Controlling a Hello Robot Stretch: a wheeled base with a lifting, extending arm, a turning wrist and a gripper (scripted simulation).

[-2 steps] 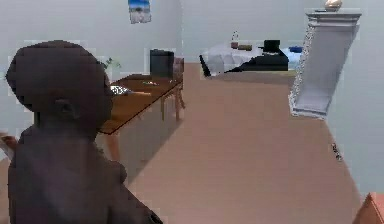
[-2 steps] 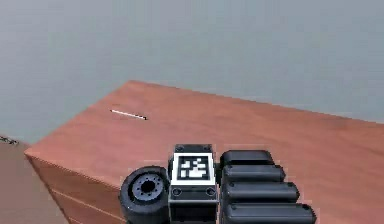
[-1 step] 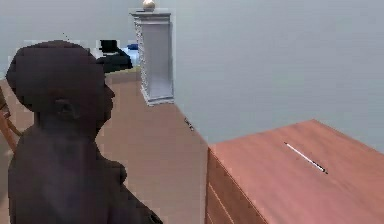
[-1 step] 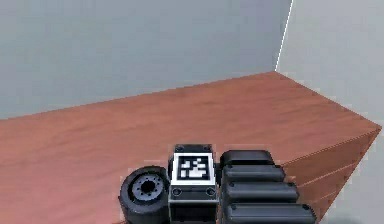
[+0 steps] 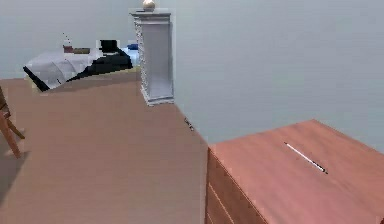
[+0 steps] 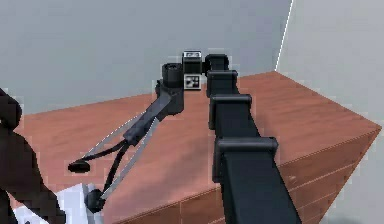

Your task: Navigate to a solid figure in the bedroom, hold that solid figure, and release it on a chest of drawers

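Note:
My arm (image 6: 240,150) reaches out over the top of a wooden chest of drawers (image 6: 310,110). The gripper (image 6: 90,183) points down toward the arm side view's lower left, its thin fingers (image 6: 120,140) lying against the wood. A dark brown lumpy shape (image 6: 18,165) stands at that view's left edge, close to the fingertips, with a pale grey patch (image 6: 72,207) below it. I cannot tell whether the gripper holds anything. In the forward view the same chest of drawers (image 5: 280,180) fills the lower right, with a thin white stick (image 5: 305,157) on its top.
A tall narrow white drawer unit (image 5: 155,55) stands against the far wall with a small pale round object (image 5: 148,5) on top. A bed (image 5: 80,68) with dark and white bedding lies left of it. A wooden chair leg (image 5: 10,125) shows at the left edge. Brown floor (image 5: 110,150) lies between.

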